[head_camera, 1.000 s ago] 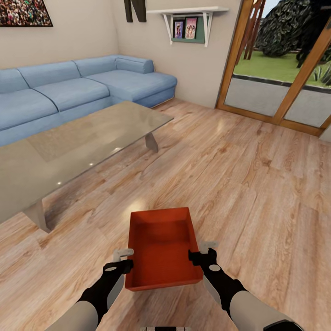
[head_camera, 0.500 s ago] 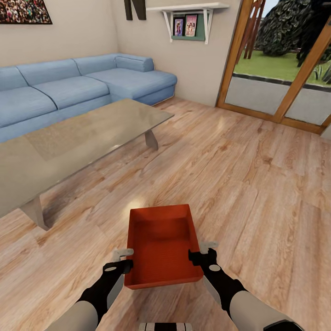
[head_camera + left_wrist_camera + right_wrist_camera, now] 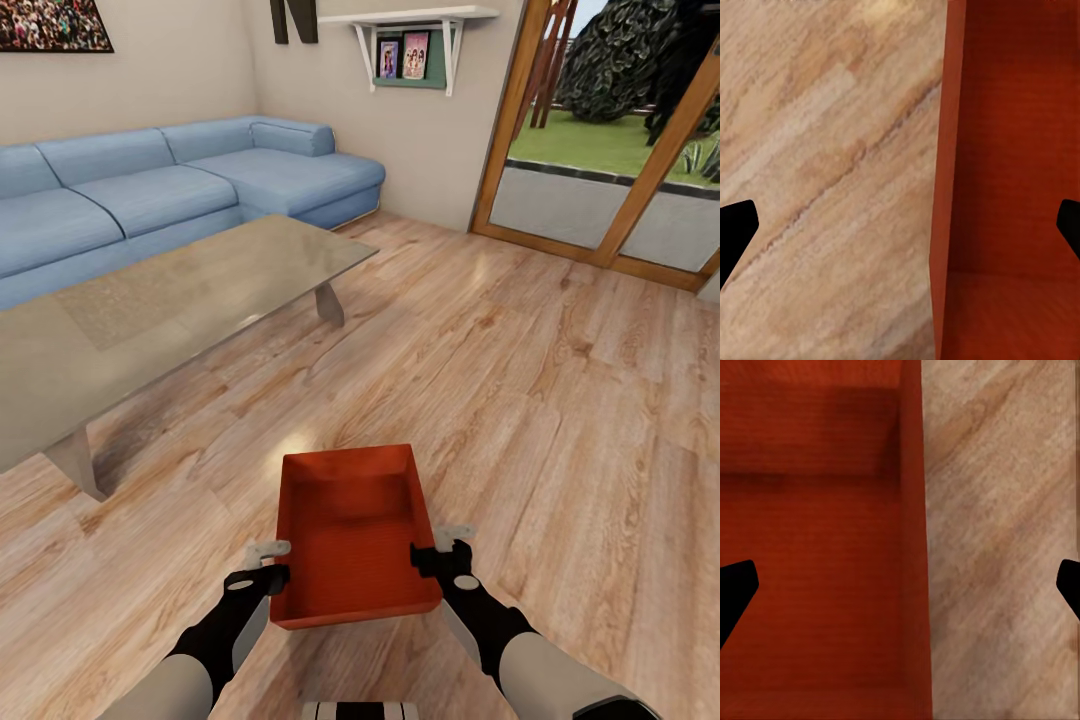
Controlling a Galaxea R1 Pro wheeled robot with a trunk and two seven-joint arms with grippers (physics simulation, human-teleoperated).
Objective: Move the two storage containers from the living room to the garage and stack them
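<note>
Head view, storage container (image 3: pixel 355 535) over wood floor (image 3: pixel 560 400), coffee table (image 3: pixel 150 310) ahead-left

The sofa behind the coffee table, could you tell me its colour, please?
The sofa is light blue, plain with no pattern; the head view shows it best.

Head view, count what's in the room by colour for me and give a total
Orange-red: 1, the storage container between the left gripper and right gripper
Blue: 1, the sofa
Glass: 1, the coffee table
White: 1, the wall shelf
Total: 4
</note>
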